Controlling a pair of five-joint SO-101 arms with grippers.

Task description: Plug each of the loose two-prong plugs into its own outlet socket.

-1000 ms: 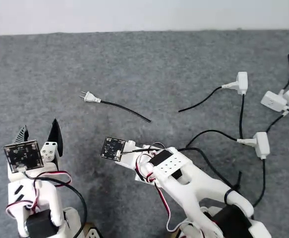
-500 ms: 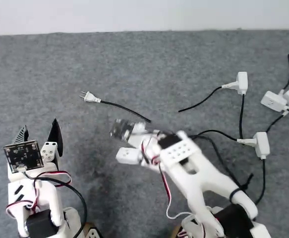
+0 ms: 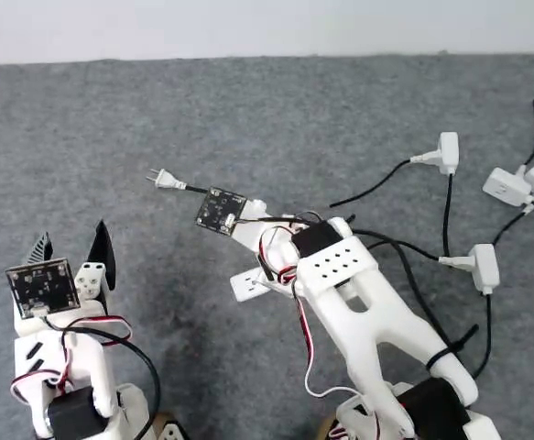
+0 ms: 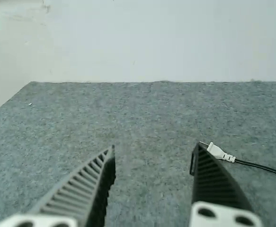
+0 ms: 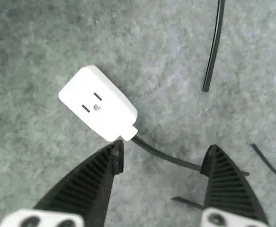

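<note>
Grey surface (image 3: 340, 119). Right gripper (image 5: 165, 146), released, hangs over the outlet socket (image 5: 98, 110), slots upward. Left gripper (image 4: 154, 149), released, faces the loose plug (image 4: 218, 151) lying near one fingertip. Best practice: grasp the socket body squarely, slots left unobstructed.

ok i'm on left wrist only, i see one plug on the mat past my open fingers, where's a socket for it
Observer: A white socket lies face up on the mat, just ahead of the right gripper.
Operator: is right holding it
Observer: No. Its jaws are open, and only the socket's black cord crosses the mat between them.
Operator: anything else out there
Observer: In the high view, several more white connectors on black cords sit at the mat's right side, one of them here.
</note>
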